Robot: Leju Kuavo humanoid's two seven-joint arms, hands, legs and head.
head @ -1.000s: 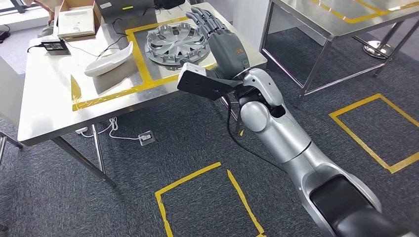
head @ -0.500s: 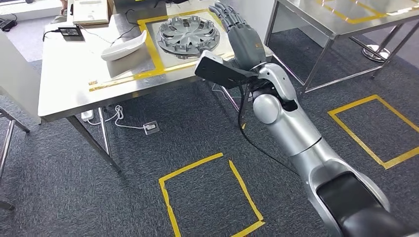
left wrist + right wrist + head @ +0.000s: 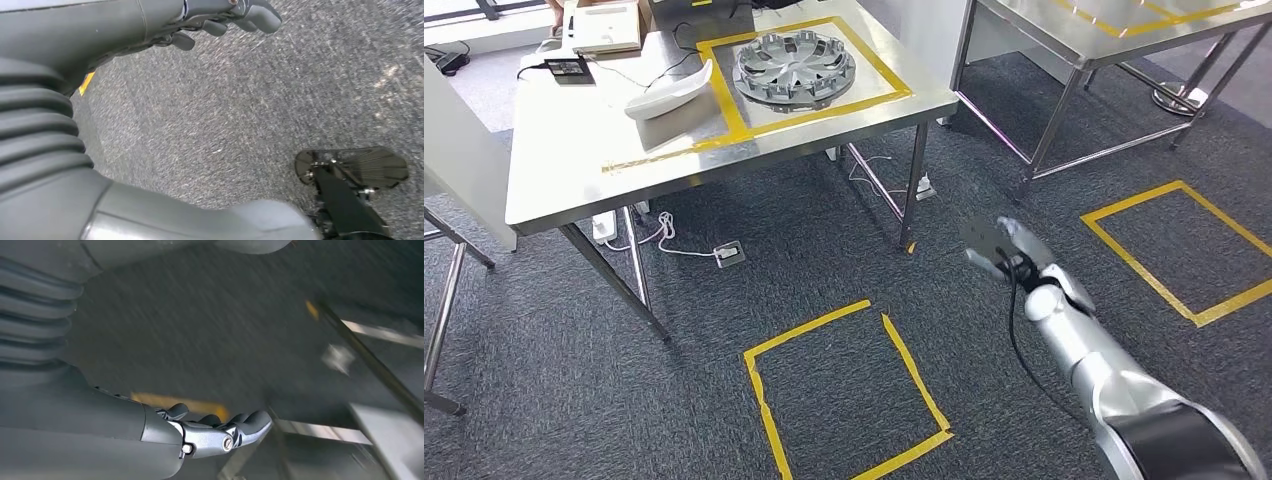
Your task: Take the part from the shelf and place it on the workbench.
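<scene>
The part, a silver hubcap (image 3: 795, 69), lies flat on the steel workbench (image 3: 564, 170) inside a yellow tape frame (image 3: 724, 90). My right arm (image 3: 1074, 340) hangs low over the carpet, well in front of the bench and away from the hubcap. In the right wrist view my right hand (image 3: 215, 432) has its fingers stretched out with nothing in them. My left hand (image 3: 220, 22) also hangs over grey carpet, its fingers apart and holding nothing.
A white curved part (image 3: 669, 95), a cardboard box (image 3: 606, 25) and a small dark device (image 3: 567, 68) share the bench. A second steel table (image 3: 1114, 45) stands to the right. Yellow tape squares (image 3: 844, 390) mark the carpet. Cables (image 3: 664, 245) trail under the bench.
My right arm has dropped from beside the hubcap on the bench down to my side. The hubcap stays on the bench. The view has shifted slightly.
</scene>
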